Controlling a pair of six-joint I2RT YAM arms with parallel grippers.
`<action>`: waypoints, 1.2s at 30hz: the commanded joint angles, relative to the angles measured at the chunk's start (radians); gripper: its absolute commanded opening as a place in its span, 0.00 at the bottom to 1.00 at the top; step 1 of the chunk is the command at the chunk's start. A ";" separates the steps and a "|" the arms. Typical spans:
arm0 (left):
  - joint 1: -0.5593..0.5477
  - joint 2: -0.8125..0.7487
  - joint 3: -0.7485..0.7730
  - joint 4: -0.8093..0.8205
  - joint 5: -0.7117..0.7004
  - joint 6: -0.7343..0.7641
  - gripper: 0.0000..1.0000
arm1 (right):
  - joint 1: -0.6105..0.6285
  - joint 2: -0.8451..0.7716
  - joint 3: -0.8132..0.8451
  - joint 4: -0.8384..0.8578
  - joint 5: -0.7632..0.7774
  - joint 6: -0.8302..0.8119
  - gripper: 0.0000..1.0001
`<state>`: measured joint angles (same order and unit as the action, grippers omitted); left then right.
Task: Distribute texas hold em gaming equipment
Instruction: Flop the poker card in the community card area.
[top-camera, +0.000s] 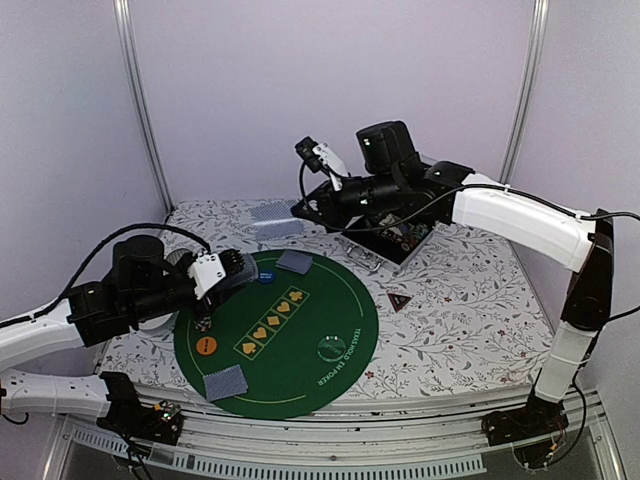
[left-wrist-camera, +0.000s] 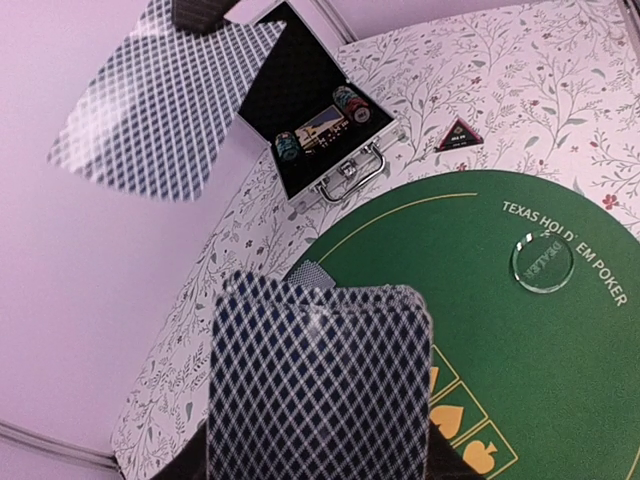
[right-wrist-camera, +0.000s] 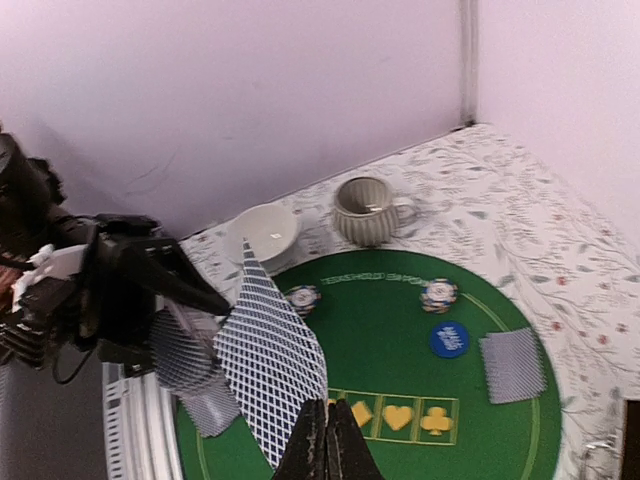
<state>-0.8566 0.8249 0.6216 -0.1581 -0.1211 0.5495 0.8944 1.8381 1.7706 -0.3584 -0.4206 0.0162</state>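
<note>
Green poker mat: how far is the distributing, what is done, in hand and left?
Done: near cards and far cards lie on the mat, with two chip stacks, blue disc and orange disc. In hand: the right tool holds one card, the left tool the deck. Probably left: chips in the case, the triangle off the mat.

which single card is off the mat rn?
The card pinched in the right gripper, held aloft; the far cards and near cards lie flat on the mat; the left gripper holds the deck.
</note>
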 joint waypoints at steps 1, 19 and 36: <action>-0.012 -0.001 0.001 0.034 -0.026 -0.004 0.43 | -0.045 -0.066 -0.070 -0.014 0.462 -0.041 0.02; 0.017 -0.017 0.006 0.057 -0.098 -0.026 0.44 | 0.190 0.286 -0.258 0.512 0.633 -0.745 0.01; 0.025 -0.004 0.012 0.043 -0.068 -0.034 0.44 | 0.346 0.288 -0.421 0.368 0.514 -0.858 0.02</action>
<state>-0.8413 0.8143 0.6216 -0.1364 -0.1993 0.5262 1.1843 2.1258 1.3617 0.0765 0.0910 -0.7773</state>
